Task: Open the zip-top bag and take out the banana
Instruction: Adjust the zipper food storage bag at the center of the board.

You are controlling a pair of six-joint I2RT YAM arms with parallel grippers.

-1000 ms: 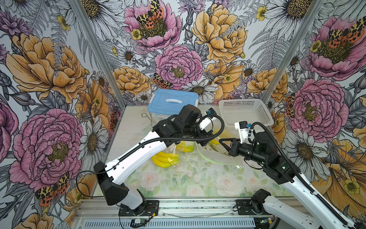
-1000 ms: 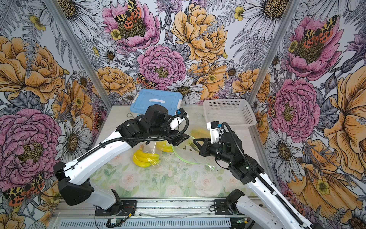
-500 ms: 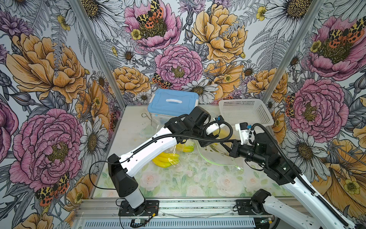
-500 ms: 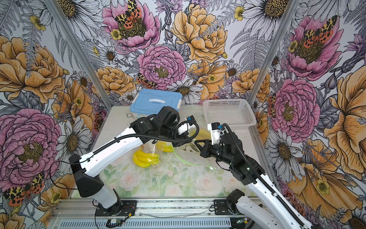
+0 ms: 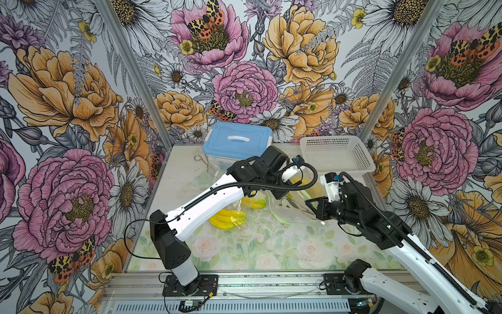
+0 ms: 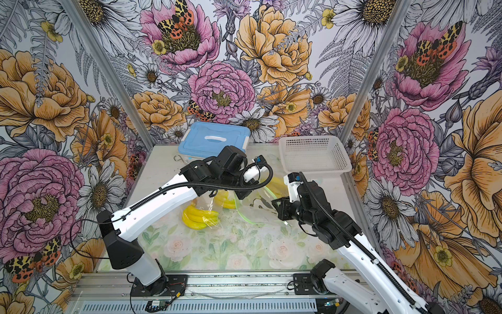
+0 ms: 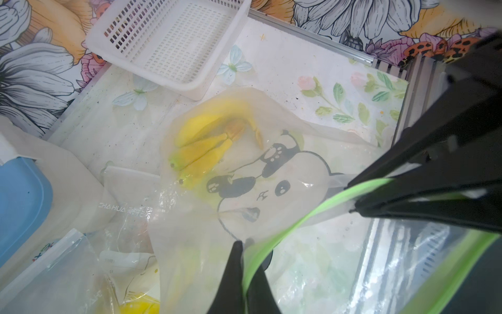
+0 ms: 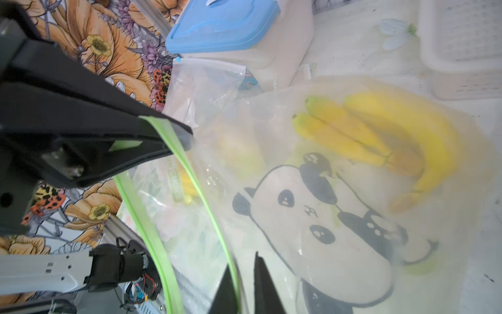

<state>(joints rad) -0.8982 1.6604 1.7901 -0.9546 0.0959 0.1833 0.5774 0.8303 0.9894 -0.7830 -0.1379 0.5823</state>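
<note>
Nearest the front rail, well apart from the white basket (image 5: 336, 155) and off toward its blue-box side, a loose bunch of bananas (image 5: 228, 218) lies in a clear bag on the floral mat (image 5: 271, 250). Closer to the basket, the 2 arms meet over the zip-top bag (image 5: 288, 213), a frosted one printed with a panda, which lies on the mat just in front of the basket's near edge. The left gripper (image 7: 245, 247) is closed, its fingers pinching the bag's green zip strip (image 7: 298, 221). The right gripper (image 8: 241, 261) is still closing on the same strip a little way along, so the strip runs from 1 gripper to the other. A second green strip (image 8: 146, 231) runs beside it with a gap between them, so the mouth stands parted. The banana (image 7: 206, 141), a small yellow bunch, is inside the bag at its closed end, the end nearest the basket, with the panda print between it and the grippers. Farthest back, a blue-lidded box (image 5: 236, 138) stands beside the basket against the flowered wall, with a gap between the 2.
</note>
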